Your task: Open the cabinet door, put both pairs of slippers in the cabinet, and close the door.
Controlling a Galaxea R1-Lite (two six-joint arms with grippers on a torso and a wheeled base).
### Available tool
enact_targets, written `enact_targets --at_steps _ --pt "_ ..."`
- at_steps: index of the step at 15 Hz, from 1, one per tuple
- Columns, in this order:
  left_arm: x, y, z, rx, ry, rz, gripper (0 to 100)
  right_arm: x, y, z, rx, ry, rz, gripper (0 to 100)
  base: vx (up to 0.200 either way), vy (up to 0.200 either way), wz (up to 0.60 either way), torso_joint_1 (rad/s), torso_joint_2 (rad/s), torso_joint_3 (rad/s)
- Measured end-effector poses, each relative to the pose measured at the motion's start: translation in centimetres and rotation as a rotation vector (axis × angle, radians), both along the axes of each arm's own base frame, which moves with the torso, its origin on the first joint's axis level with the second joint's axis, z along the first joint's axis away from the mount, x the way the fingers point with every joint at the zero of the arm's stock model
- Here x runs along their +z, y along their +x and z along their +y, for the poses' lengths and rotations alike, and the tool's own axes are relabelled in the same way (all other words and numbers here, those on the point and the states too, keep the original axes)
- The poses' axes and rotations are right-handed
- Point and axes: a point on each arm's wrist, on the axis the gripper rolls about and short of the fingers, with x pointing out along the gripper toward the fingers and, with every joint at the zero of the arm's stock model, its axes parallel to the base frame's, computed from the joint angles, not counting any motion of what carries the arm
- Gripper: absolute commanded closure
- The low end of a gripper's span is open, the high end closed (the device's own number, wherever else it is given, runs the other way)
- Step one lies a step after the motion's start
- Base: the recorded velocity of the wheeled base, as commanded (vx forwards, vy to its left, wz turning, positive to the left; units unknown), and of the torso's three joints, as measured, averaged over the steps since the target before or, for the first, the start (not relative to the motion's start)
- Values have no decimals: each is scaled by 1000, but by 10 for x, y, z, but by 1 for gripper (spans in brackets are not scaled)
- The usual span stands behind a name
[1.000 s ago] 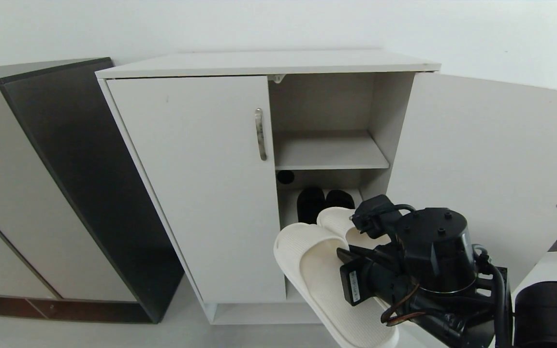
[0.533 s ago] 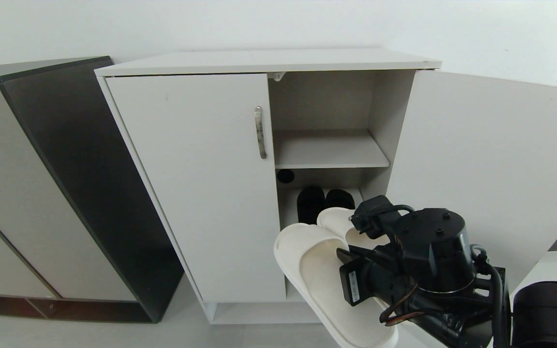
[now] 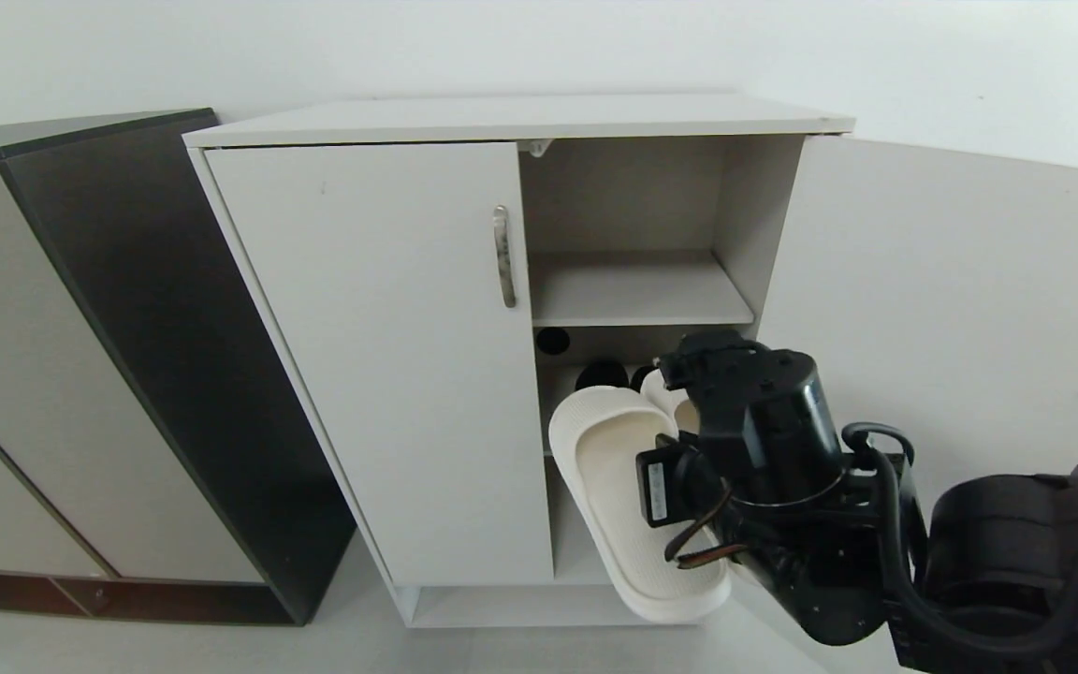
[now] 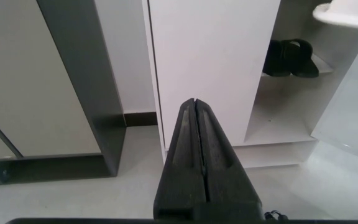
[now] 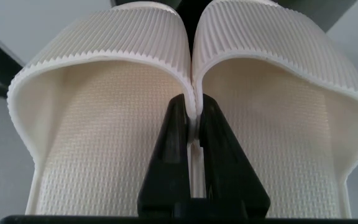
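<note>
Pinching only the white slippers' (image 5: 104,130) inner edges, the right gripper (image 5: 194,107) could drop them. Shelf (image 3: 642,292) ahead might snag toes.

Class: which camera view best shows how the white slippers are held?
Right wrist view: the right gripper pinches the touching inner rims of the white slippers, close up. The head view shows the pair farther off, partly covered; the left wrist view catches just one edge.
</note>
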Motion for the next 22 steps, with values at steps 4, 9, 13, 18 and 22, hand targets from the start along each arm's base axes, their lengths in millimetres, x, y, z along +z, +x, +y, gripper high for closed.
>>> enact_targets --at_steps 4,9,13,18,22 --pt "0 0 0 0 0 0 100 39 6 17 -132 58 -51 100 0 0 0 0 0 0" --pt "0 0 0 1 1 0 100 53 19 21 -159 84 -67 100 0 0 0 0 0 0" --pt "0 0 0 1 0 0 100 47 25 21 -176 69 -61 100 0 0 0 0 0 0" --pt "0 0 0 1 1 0 100 45 27 21 -178 59 -58 100 80 0 0 -1 0 2" --pt "0 0 0 -1 2 0 100 46 30 19 -187 54 -62 100 200 0 0 1 5 5"
